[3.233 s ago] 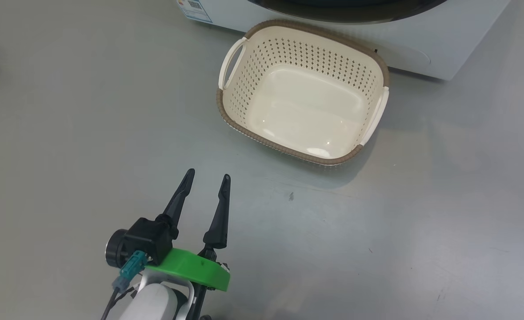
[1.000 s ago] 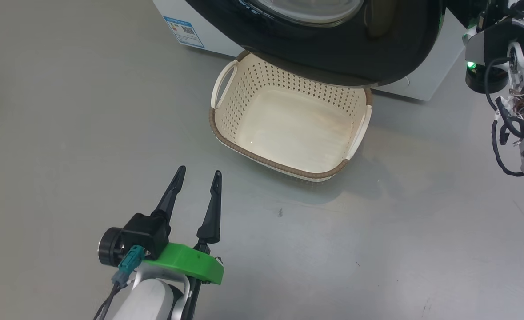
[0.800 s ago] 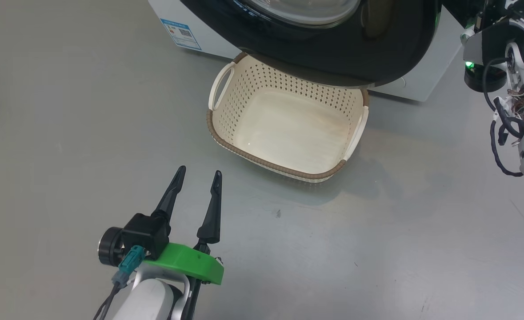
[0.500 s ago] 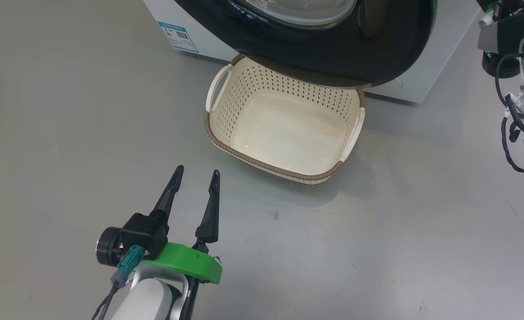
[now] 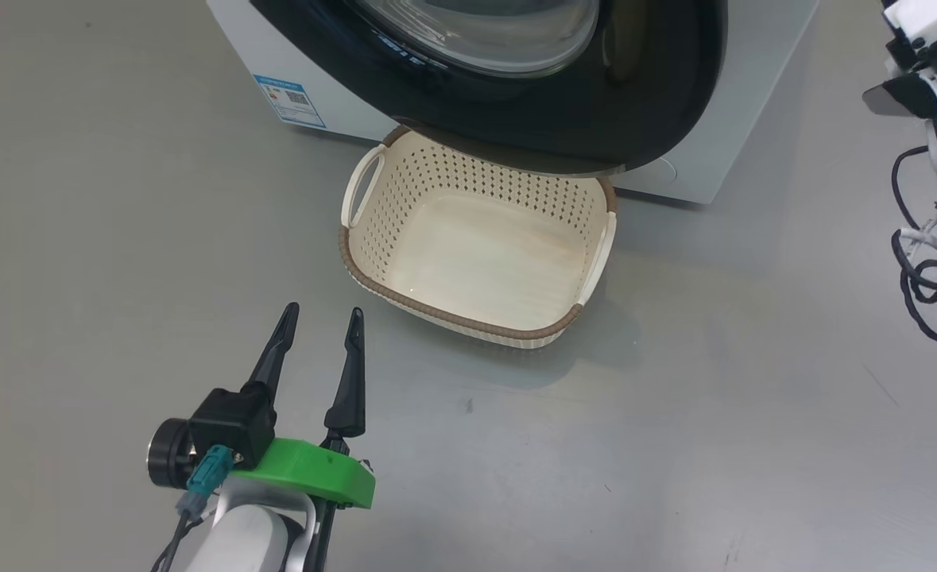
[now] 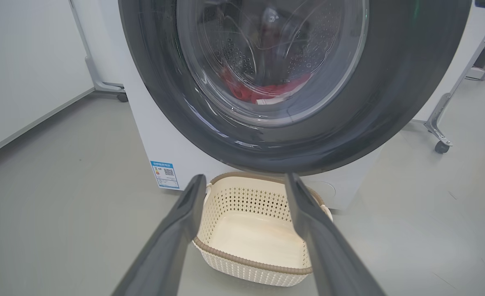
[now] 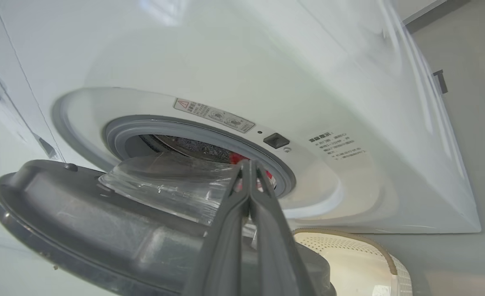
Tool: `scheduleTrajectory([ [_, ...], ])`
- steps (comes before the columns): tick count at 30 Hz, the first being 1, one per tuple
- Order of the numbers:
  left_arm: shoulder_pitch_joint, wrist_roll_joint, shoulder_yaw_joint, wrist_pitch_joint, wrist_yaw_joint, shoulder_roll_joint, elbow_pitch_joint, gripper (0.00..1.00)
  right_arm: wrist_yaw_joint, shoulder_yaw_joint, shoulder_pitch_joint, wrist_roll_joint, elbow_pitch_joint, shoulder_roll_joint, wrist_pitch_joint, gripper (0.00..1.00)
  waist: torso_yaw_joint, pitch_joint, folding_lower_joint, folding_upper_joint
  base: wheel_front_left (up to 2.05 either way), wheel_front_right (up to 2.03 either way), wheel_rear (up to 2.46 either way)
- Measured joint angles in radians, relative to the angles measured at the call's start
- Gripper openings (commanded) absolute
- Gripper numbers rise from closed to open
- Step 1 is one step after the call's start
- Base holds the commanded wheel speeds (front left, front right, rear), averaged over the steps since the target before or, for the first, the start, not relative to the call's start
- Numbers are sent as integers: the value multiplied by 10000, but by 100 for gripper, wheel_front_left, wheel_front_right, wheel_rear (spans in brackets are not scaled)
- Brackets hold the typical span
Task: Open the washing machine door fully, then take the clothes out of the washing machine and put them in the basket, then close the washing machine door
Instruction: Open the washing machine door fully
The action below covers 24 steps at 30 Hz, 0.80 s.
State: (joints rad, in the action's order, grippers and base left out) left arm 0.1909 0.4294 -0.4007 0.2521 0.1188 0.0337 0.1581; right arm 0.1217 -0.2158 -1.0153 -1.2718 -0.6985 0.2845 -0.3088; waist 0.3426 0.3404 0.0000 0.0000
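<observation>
- The washing machine door (image 5: 659, 103) is seen swung partly away from the front of the washing machine (image 5: 746, 95), and its black rim overhangs the far edge of the basket (image 5: 468, 179) in the head view.
- In the right wrist view, the grey inner side of the door (image 7: 82, 213) is shown, with its clear glass bowl pulled out of the grey-gasketed opening.
- The clothes (image 6: 267, 88) are seen as a red heap with a white patch, lying low in the steel drum behind the door glass; a sliver of red (image 7: 236, 157) is also visible through the opening.
- The basket is set on the grey floor (image 5: 754, 397) just in front of the machine, below the door, with nothing lying in it.
- A small blue label (image 5: 289, 99) is stuck at the machine's lower corner, near the basket's handle.
- The right gripper (image 7: 246, 162) is pressed together, nothing being held between its fingers, and is pointed at the opening across the door's inner edge; whether the door is touched cannot be told.
- The left gripper (image 5: 322, 310) is held spread apart and empty above the floor, well apart from the door and aimed toward the basket.
</observation>
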Motion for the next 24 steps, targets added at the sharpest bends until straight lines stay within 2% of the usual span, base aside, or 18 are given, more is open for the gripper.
scheduleTrajectory([
  [10,-195,-192,251,0,0,6,132,100,2,-1162,1584,1898,1145,303,1933,0,-477,-455,0,0,0,0,0],
  [24,-735,-359,606,0,2,17,167,100,2,-1695,4265,3037,1944,314,4079,0,-971,-1301,0,0,0,0,0],
])
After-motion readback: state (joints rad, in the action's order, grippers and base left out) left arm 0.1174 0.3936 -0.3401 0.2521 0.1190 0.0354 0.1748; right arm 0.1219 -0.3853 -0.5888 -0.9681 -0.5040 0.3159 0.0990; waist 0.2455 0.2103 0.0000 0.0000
